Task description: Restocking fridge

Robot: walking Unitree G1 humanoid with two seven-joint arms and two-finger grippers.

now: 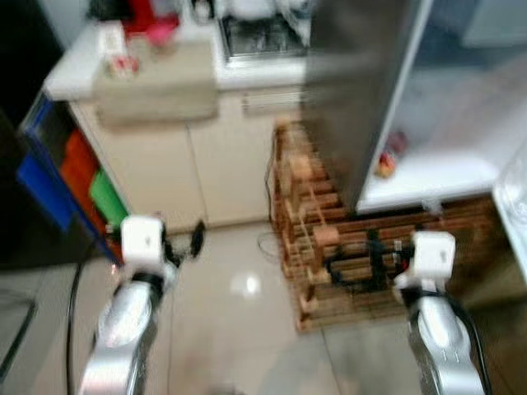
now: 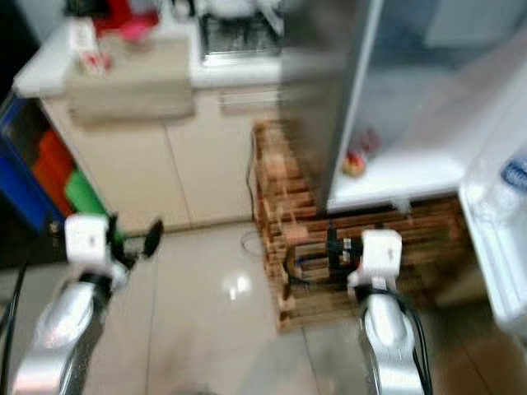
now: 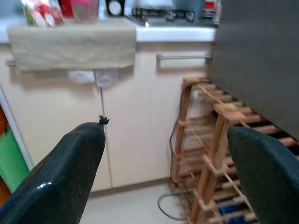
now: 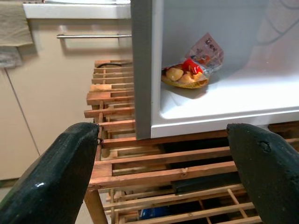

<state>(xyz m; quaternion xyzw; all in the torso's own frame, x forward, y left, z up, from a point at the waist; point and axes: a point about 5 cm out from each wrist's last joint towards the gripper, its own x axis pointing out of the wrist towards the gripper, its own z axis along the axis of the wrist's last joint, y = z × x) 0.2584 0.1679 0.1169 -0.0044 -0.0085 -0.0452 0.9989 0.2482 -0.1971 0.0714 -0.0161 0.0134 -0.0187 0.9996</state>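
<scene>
Right wrist view puts the right gripper (image 4: 161, 163) with its two black, rough-skinned fingers spread wide and holding nothing, level with the wooden rack (image 4: 140, 172) that stands under the fridge (image 4: 142, 70). Between those fingers lies the fridge's white bottom shelf (image 4: 224, 102), bare but for one crinkled snack packet (image 4: 194, 67) (red and yellow print) lying near its front edge, beside the grey side wall. Left of the fridge the left gripper (image 3: 166, 172) also stands wide and empty, over open glossy tile floor (image 1: 239, 288), facing the cream cabinets (image 3: 135, 116) with a slim metal handle (image 3: 182, 57). A beige towel (image 3: 74, 44) hangs over the white counter's (image 1: 70, 70) edge. The rack is slatted, with a black cable (image 3: 168, 210) coiled at its foot. Right of the fridge shelf, the door's pale rim (image 2: 494, 239) holds a clear bottle (image 2: 510, 177).
</scene>
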